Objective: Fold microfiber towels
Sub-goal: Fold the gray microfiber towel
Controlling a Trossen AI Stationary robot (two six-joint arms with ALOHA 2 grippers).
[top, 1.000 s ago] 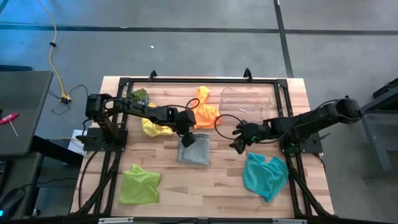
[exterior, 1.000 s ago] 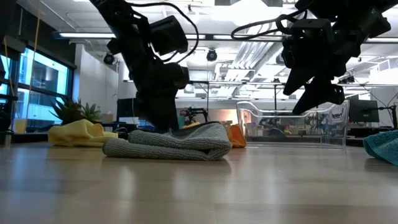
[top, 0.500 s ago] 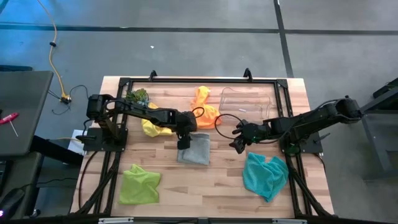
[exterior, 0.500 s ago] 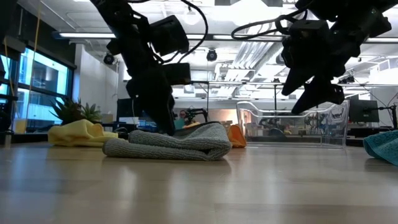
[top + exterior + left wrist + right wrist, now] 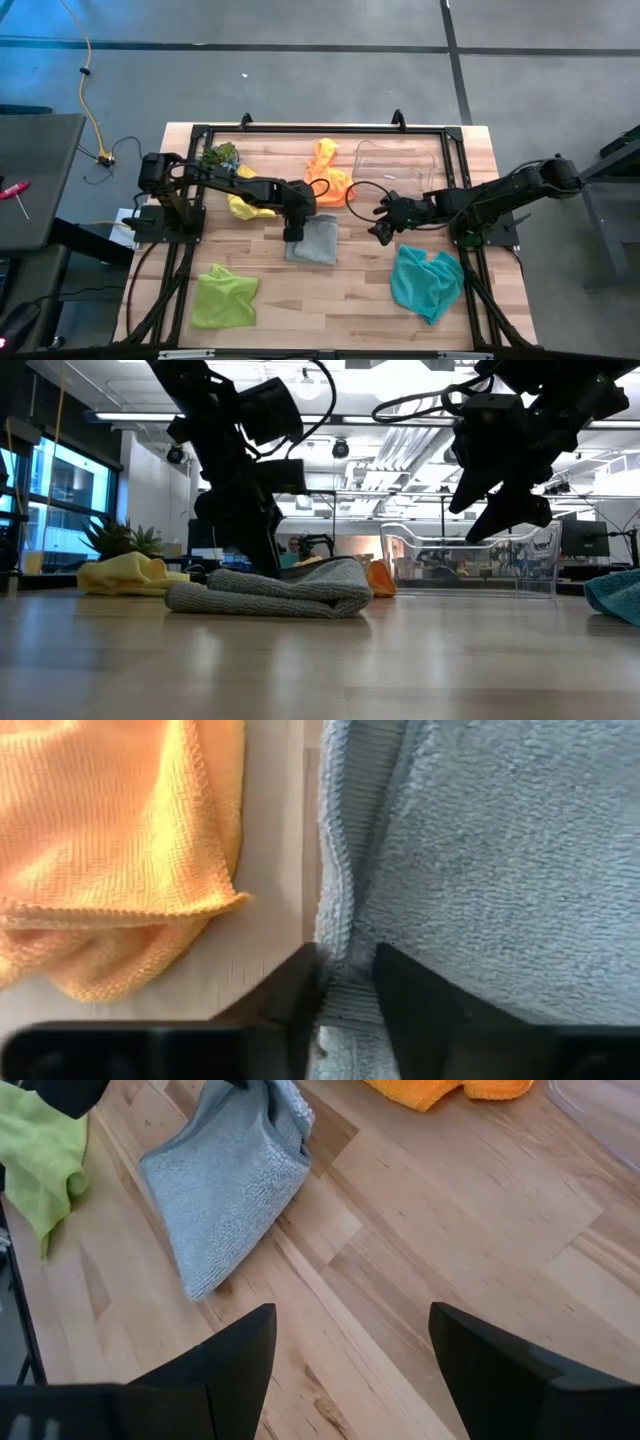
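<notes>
Left gripper has turned in place at the grey towel's far-left corner; jaws have narrowed onto the hemmed edge, pinching it, likely to start another fold. Towel sits mid-worktop, soft looped pile, folded rectangle. Right gripper waits nearby, jaws open, empty.

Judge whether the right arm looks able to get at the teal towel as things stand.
Probably yes. The right claw hangs open above bare table, and the teal towel lies close by on that arm's own side with nothing on it or between them. The left claw is busy pinching the grey towel.
</notes>
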